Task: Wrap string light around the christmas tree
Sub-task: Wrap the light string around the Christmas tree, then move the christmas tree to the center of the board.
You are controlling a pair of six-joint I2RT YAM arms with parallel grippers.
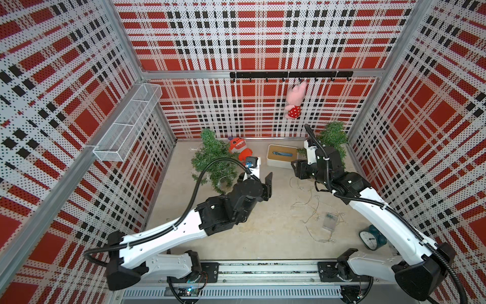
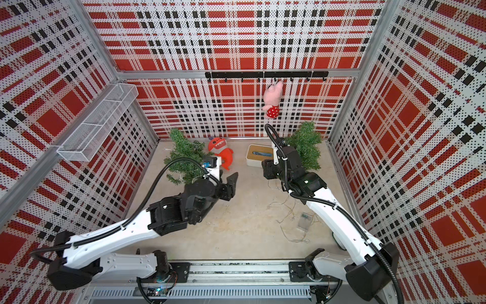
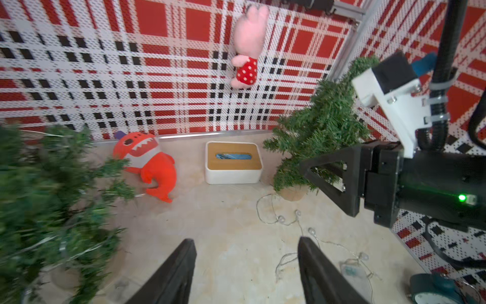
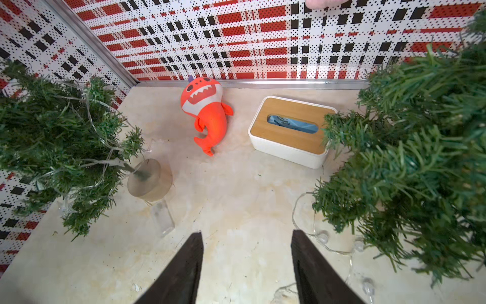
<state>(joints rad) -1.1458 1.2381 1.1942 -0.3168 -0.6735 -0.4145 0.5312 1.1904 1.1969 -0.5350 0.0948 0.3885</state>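
Step in hand looks like the pick-up of the loose strand, not yet begun; string light (image 4: 323,236) lies slack on the desk (image 1: 263,226), right of centre in both top views, one loop touching or just beside the foot of the christmas tree (image 1: 332,139) at the upper right of the desk; its clear battery pack (image 1: 329,220) sits lower down, apart from the tree; no strand visible on this tree, so wrapping here judged not started; other tree (image 1: 210,158) at upper left centre already carries wire through its branches, probably a separate strand; left end effector (image 3: 247,244) just beside that tree, jaws wide, nothing between them; right end effector (image 4: 247,234) above bare desk just beside the christmas tree, jaws moderately wide, also empty, bulbs and wire near one fingertip; orange shark plush (image 1: 240,150) and tissue box (image 1: 281,155) sit between the two trees, clear of the strand; next move likely calls for the right end effector to drop onto the wire near the tree foot, pinch tight since the wire is thin, lift without dragging the pack, then lead it round the branches; snagging needles or tipping the tree is the risk.
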